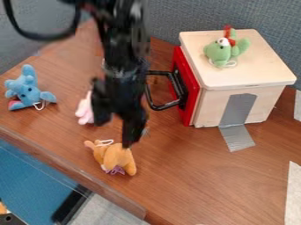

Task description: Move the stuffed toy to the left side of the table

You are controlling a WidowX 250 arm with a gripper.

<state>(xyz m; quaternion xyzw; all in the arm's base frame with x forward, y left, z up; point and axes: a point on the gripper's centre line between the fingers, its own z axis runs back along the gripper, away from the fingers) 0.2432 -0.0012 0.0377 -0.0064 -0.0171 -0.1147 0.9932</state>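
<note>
Quantity of stuffed toys: four, all soft plush with rounded bodies. The orange toy (115, 158) lies on the table (194, 184), near its front edge, just below the gripper (117, 129) in the camera view; it carries a white cord loop and a purple ribbon. The gripper, one unit, black, hangs over the table with its two fingers spread apart. The pink toy (85, 110) is partly hidden behind the gripper. The blue toy (26, 92), with a white cord loop, rests at the left side of the table. The green toy (219, 53), with red trim and a white cord loop, sits on top of the box (264, 72). Box: one, squared, smooth pale wood, fitted with one red front panel (187, 88) and one black, angular handle (167, 106). One grey tape strip (238, 110) runs down the box side onto the table. Table finish: brown wood grain. Partition (167, 15): grey, woven texture.
</note>
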